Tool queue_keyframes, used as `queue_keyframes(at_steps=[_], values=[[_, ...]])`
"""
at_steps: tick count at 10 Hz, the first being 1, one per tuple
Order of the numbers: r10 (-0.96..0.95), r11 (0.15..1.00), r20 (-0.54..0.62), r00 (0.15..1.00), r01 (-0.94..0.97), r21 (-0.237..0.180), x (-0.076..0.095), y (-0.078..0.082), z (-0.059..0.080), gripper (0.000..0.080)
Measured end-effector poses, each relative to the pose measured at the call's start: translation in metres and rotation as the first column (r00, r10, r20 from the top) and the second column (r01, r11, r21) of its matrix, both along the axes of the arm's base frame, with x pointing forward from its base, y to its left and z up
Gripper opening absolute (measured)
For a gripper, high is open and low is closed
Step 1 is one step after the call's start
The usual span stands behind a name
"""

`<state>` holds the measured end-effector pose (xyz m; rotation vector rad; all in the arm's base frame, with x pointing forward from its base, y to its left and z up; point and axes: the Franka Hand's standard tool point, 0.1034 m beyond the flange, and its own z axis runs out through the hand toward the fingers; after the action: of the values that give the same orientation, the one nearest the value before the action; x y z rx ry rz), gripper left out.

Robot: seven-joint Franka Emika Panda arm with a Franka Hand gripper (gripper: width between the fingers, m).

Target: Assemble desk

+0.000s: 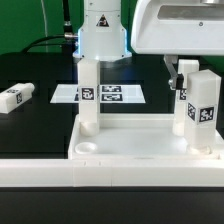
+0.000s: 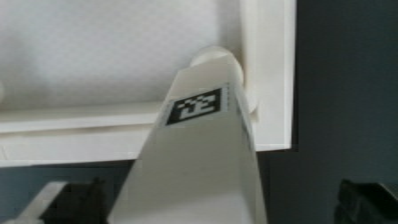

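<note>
The claw [image 2: 214,197] is pictured spread open astride an upright leg [image 2: 199,130], fingers clear, at the tabletop's [image 1: 130,140] corner on the exterior view's right. The tabletop is set on a black table [image 1: 40,120] before a green backdrop [image 1: 20,30].

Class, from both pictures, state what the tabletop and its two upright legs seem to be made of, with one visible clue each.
Tabletop: probably moulded white plastic, smooth and matt; even colour, rounded socket edges. Upright legs: seemingly the same plastic; plain white faces with no grain. Their black-and-white tags look printed, perhaps stickers; unclear.
</note>
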<state>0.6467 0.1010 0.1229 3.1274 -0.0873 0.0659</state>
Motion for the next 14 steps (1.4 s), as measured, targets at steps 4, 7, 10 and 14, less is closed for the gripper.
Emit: queue_keyframes(at_steps=[4, 7, 10, 14], values=[[0.034, 0.999, 0.000, 0.999, -0.034, -0.004, 0.0005, -0.0005, 0.0004, 0.0386], [0.022, 1.000, 0.001, 1.000, -0.022, -0.003, 0.0005, -0.0008, 0.0003, 0.0289], [-0.186, 0.983, 0.001, 0.983, 0.186, 0.012, 0.0002, -0.0011, -0.0002, 0.0289], [-0.610, 0.792, -0.006, 0.793, 0.610, 0.031, -0.0006, -0.0010, -0.0015, 0.0291]])
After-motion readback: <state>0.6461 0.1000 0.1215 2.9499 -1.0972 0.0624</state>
